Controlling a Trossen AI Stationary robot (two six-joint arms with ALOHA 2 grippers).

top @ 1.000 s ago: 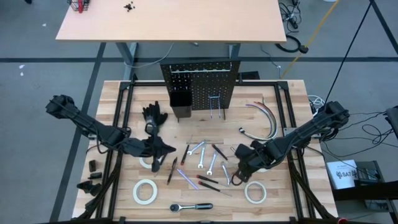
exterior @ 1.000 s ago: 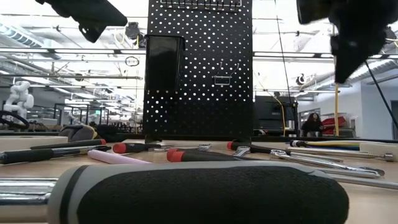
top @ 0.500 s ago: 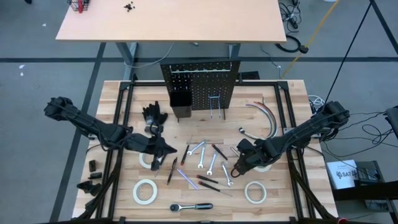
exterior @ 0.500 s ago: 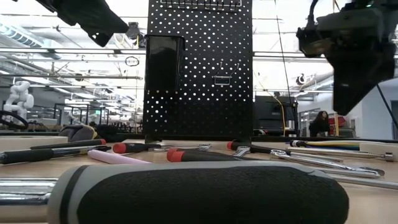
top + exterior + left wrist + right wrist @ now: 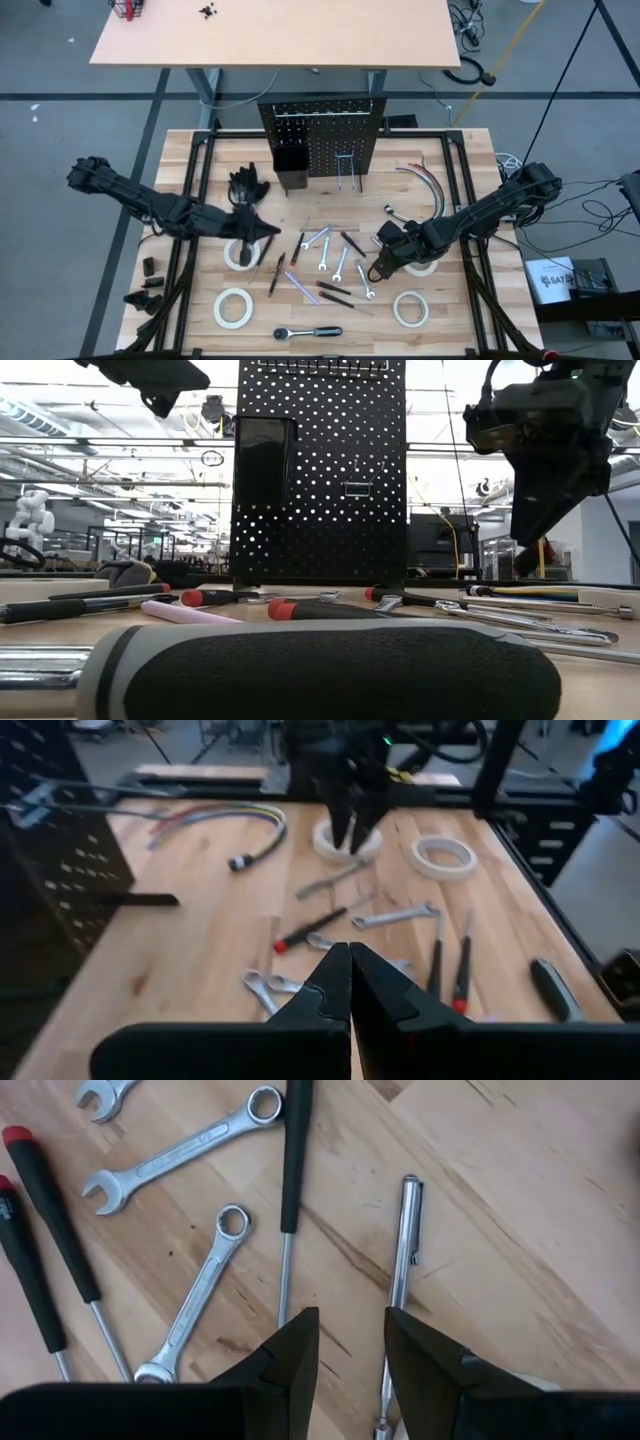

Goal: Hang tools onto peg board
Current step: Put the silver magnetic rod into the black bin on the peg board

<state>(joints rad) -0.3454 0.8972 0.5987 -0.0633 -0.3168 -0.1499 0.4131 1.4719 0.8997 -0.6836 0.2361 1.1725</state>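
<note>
Hovering with fingers apart, the right pincer [image 5: 345, 1345] faces wrenches [image 5: 190, 1320] and screwdrivers [image 5: 50, 1210]; left pincer [image 5: 350, 982] together.

Even overhead light falls on the worktop [image 5: 200, 180] in the high view, with short, soft shadows. In the low view bright ceiling strips at 12 o'clock backlight the peg board [image 5: 320, 470] into a dark silhouette, and the ratchet [image 5: 320, 670] handle at 6 o'clock is blurred, out of focus.
</note>
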